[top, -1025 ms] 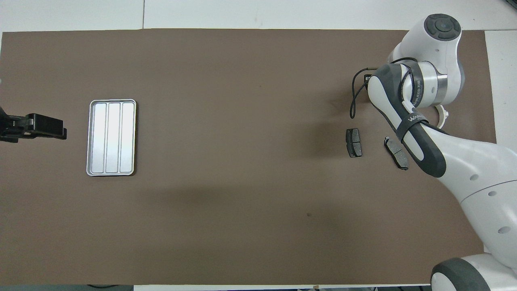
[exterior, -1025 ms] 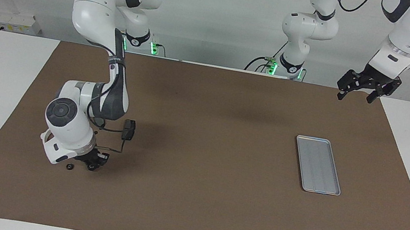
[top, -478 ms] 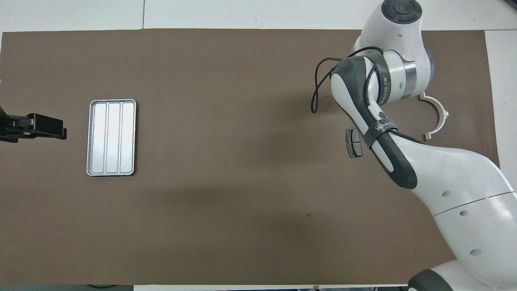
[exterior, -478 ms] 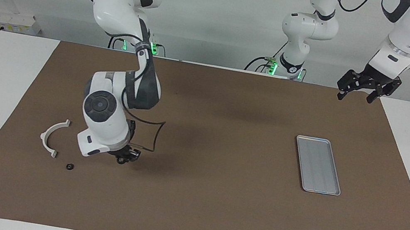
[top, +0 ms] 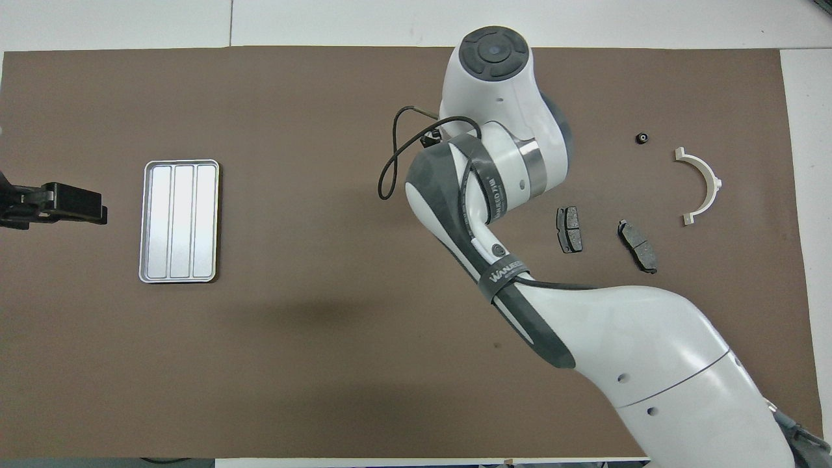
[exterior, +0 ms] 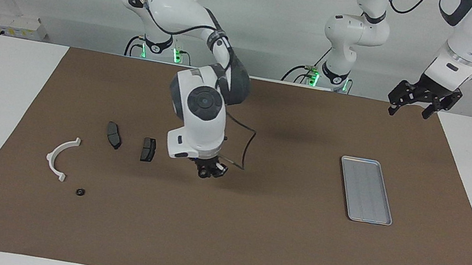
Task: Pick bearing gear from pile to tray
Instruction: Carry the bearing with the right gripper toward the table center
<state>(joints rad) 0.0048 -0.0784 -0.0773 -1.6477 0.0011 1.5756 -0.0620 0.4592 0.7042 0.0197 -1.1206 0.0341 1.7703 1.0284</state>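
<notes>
My right gripper [exterior: 209,172] hangs low over the bare mat, just past the pile on the tray's side. Its fingertips are drawn together on a small dark piece, the bearing gear [exterior: 208,173]. The overhead view hides this gripper under the wrist. The pile holds a white curved arc [exterior: 50,155] [top: 712,179], two dark grey pads [exterior: 113,135] [exterior: 148,149] and a tiny black round piece [exterior: 80,192] [top: 642,138]. The silver tray [exterior: 366,189] [top: 180,221] lies bare toward the left arm's end. My left gripper [exterior: 408,107] [top: 78,205] waits open, raised over the mat's edge.
A brown mat [exterior: 246,241] covers the table, with white tabletop around it. A black cable [exterior: 245,151] loops off the right wrist. Open mat lies between the right gripper and the tray.
My right arm has lifted off the pile and swung toward the tray, uncovering the arc and one pad. The left arm has not moved.
</notes>
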